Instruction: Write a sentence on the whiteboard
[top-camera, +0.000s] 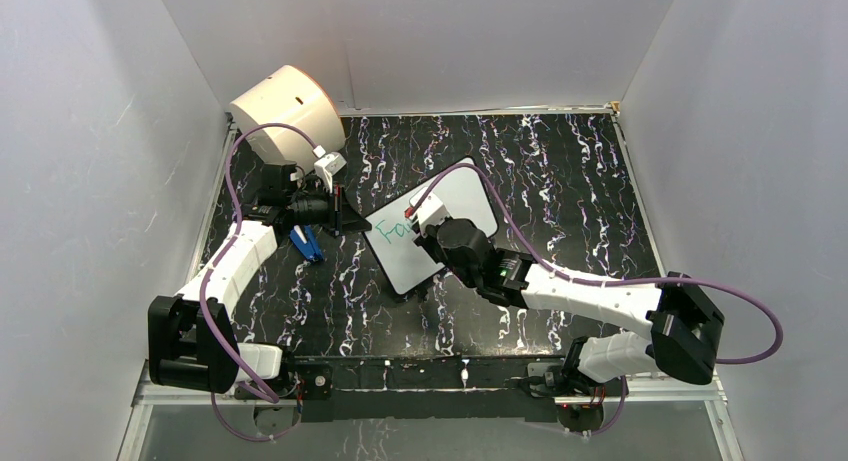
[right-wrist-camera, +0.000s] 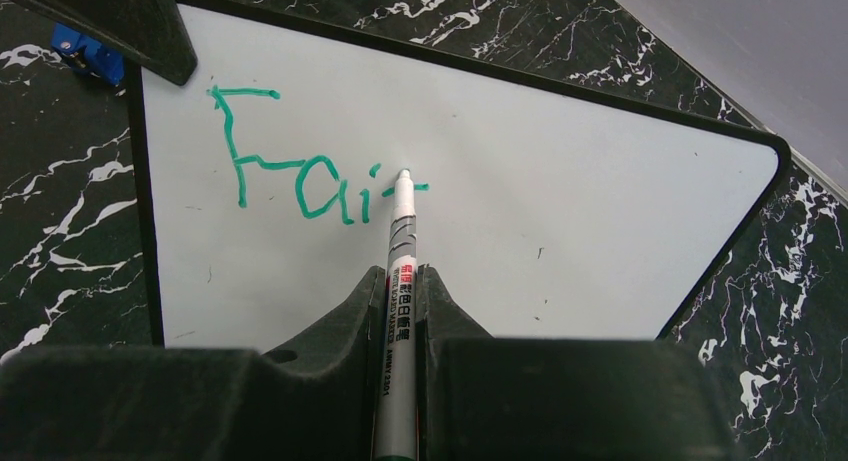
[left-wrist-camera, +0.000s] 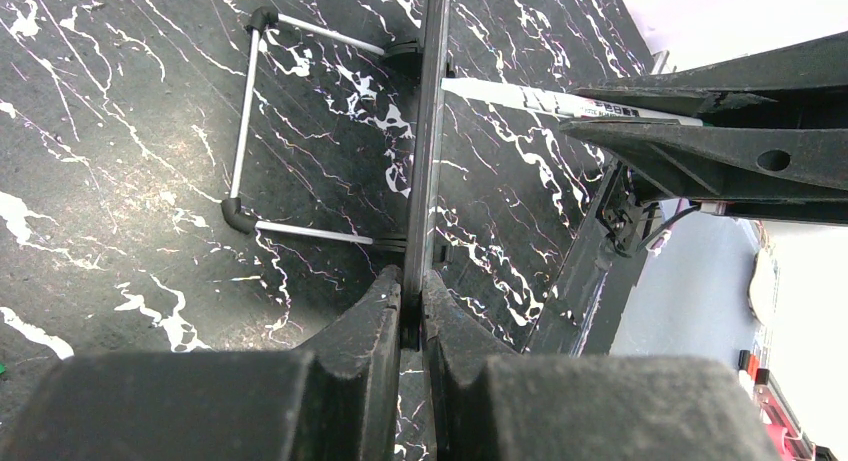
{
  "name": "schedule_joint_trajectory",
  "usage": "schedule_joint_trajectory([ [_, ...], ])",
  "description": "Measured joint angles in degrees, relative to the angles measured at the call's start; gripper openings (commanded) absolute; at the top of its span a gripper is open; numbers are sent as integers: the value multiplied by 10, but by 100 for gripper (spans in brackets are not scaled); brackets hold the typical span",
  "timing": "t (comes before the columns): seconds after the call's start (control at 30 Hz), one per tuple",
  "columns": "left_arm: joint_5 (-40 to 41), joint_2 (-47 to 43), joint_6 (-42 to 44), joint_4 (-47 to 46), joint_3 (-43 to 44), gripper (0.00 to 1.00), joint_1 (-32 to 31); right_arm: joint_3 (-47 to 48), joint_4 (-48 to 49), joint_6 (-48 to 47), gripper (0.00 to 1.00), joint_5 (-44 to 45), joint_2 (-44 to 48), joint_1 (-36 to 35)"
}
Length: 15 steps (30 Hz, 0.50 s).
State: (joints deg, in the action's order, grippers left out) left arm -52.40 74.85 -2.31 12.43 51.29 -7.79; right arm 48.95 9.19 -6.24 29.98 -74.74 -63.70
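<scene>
The whiteboard (top-camera: 400, 256) stands tilted in the middle of the black marbled table. My left gripper (top-camera: 343, 219) is shut on its left edge. In the left wrist view the board (left-wrist-camera: 430, 131) shows edge-on, pinched between that gripper's (left-wrist-camera: 412, 281) fingertips. My right gripper (right-wrist-camera: 402, 276) is shut on a silver marker (right-wrist-camera: 400, 251) whose tip touches the white surface (right-wrist-camera: 560, 211). The sentence (right-wrist-camera: 290, 176) reads "Fai" in green, with a short stroke at the tip. From above, the right gripper (top-camera: 430, 218) covers part of the lettering.
A cream drum (top-camera: 285, 106) lies in the far left corner. A blue object (top-camera: 307, 243) sits on the table beside the left gripper. The board's wire stand (left-wrist-camera: 245, 131) props it from behind. White walls close in three sides of the table.
</scene>
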Motion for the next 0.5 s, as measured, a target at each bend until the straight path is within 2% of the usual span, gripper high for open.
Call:
schedule_joint_trajectory([
  [0.5,0,2,0,0,1,0,0,0,-35,7,0,1,0,0],
])
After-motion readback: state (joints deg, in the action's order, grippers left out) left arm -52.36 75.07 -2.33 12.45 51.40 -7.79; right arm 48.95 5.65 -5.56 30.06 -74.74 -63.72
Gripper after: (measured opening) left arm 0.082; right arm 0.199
